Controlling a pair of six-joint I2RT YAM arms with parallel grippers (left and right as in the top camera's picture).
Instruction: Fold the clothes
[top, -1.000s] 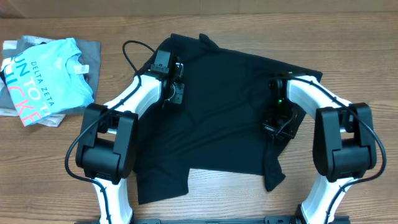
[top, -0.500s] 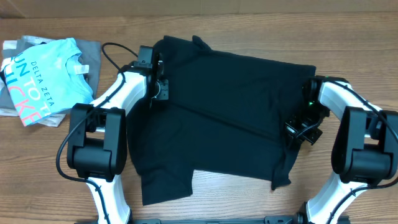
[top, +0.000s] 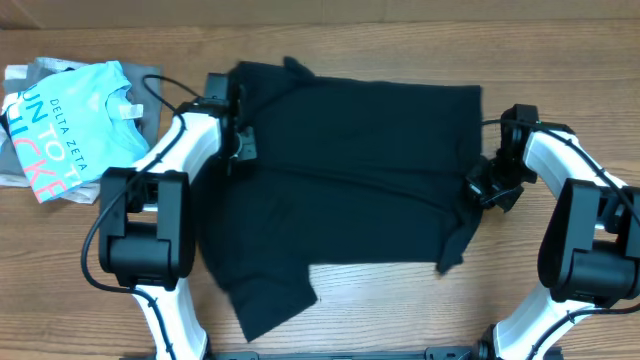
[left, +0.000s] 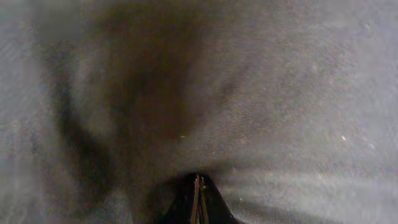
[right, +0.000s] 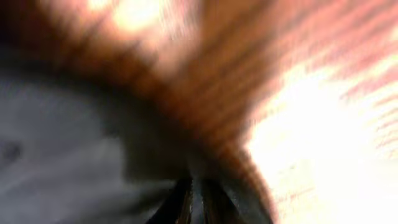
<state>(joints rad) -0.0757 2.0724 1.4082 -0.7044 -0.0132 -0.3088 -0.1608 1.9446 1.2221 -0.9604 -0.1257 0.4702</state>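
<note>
A black T-shirt lies spread over the middle of a wooden worktop, held at opposite sides by two robot arms. Nearest the camera's lower edge, a loose flap of the shirt juts out at the near left. A narrow tail of fabric trails toward the near right.

Farther in, the shirt's broad panel runs left to right, its long axis set across the worktop between the two arms. The right end effector sits at the shirt's right edge, about mid-depth, with the fabric lying to its left. Its wrist view is too blurred to show whether it is clamped on the cloth or letting go.

Farther still, the left end effector rests at the shirt's far-left edge, with the fabric lying to its right. Its fingertips are clenched together on a pinch of black cloth, and creases fan out from them.

Each arm is closest to its own side, so any fold along the long axis would likely depend on the two edges travelling together.

At the far left, well apart from the black shirt, a light-blue T-shirt lies on top of a grey folded shirt. No bin or basket is in view.
</note>
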